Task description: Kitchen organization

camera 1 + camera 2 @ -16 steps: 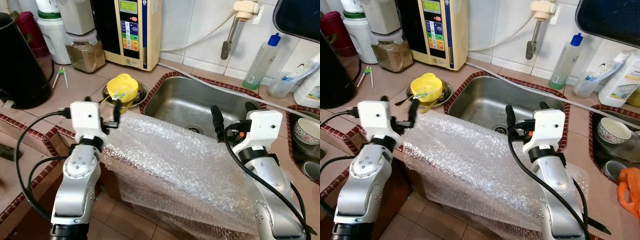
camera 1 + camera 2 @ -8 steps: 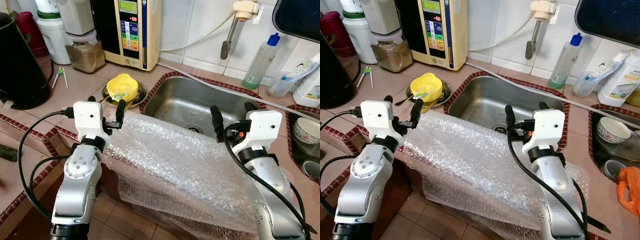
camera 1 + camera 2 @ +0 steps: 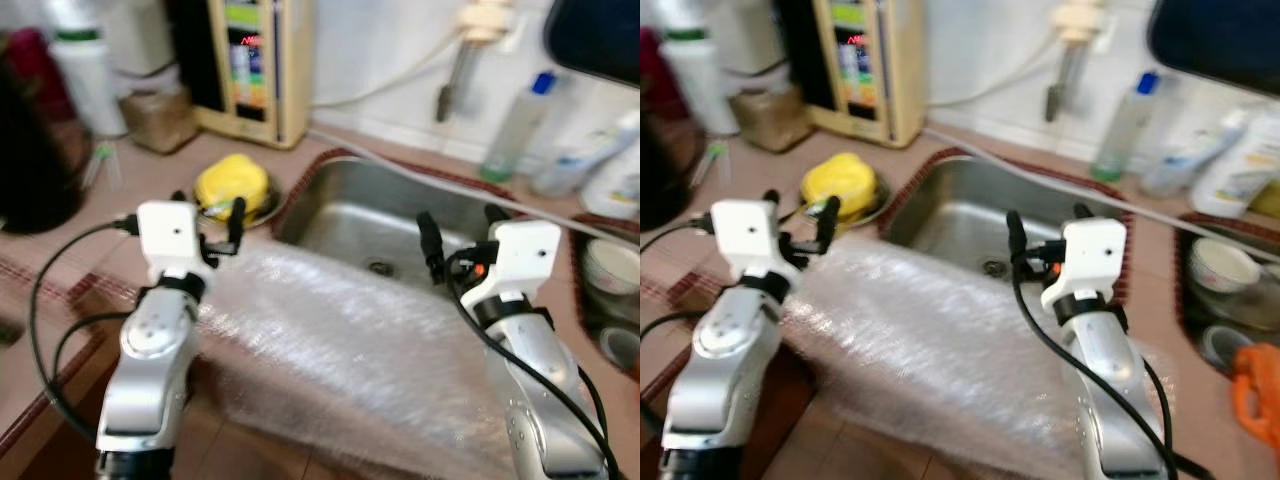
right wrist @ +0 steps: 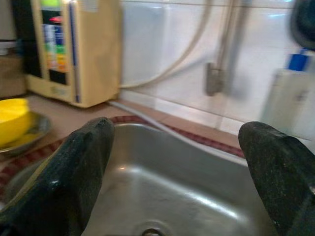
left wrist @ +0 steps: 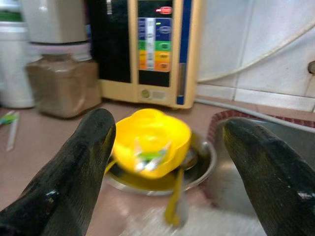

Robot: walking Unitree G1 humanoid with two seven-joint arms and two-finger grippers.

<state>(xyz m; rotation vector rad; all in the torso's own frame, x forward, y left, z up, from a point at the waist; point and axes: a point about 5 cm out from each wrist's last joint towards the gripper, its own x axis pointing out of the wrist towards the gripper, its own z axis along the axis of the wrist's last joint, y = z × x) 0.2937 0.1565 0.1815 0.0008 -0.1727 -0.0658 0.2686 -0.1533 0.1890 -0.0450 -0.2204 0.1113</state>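
Head views blurred. Landmark: steel sink (image 3: 400,215) set into the tiled bench (image 3: 130,190).

Bubble wrap sheet (image 3: 350,350) draped over the bench edge in front of the sink, its far edge on the sink's front rim, the rest hanging toward the floor.

Left gripper (image 3: 205,215) raised at the sink's left front corner, above the sheet's left end; fingers (image 5: 74,167) spread wide, nothing between them.

Right gripper (image 3: 460,235) raised over the sink's front rim toward its right side; fingers (image 4: 74,172) also spread wide and empty, basin beneath them.

Yellow bowl (image 5: 152,142) sits in a metal dish (image 5: 202,169) just left of the sink.

Water dispenser (image 3: 255,65) stands against the wall behind the bowl, left of the sink.

Bottle with blue cap (image 3: 515,130) behind the sink's right side.
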